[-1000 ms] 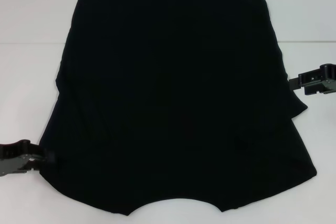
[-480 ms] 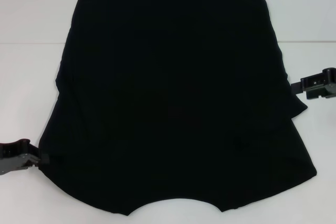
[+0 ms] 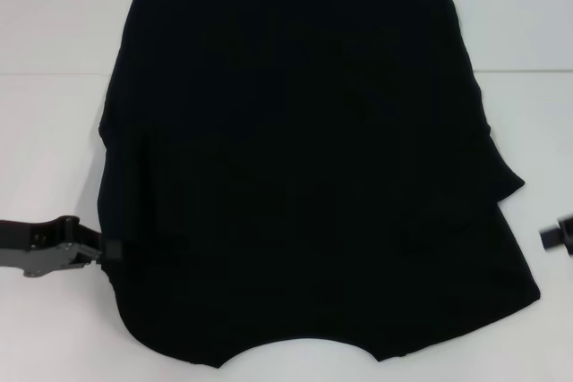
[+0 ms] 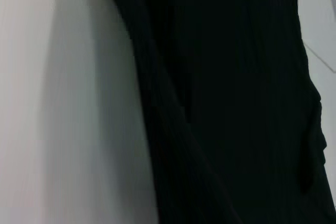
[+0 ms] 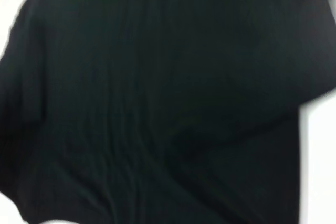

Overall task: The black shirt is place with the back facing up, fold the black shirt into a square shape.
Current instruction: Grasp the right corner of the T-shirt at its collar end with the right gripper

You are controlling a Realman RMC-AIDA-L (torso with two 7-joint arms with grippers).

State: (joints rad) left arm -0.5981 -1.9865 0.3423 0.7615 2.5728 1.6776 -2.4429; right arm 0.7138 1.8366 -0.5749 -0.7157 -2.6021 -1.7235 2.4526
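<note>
Black shirt (image 3: 304, 158) lies spread on our white counter (image 3: 54, 131), sleeves folded inward. Our left end effector (image 3: 109, 250) reaches its near left edge, fingertips pinching the fabric. Our right end effector (image 3: 557, 236) sits just off the shirt's right side, grip unclear.

I see my matte-black left gripper (image 3: 106, 249) w/ a grey metal bracket behind its tip and a dark bar-shaped arm link, just beside the large black soft-fabric shirt (image 3: 304, 158). Black blocky right gripper (image 3: 557, 236): only a stub shows, near the shirt's opposite edge.
</note>
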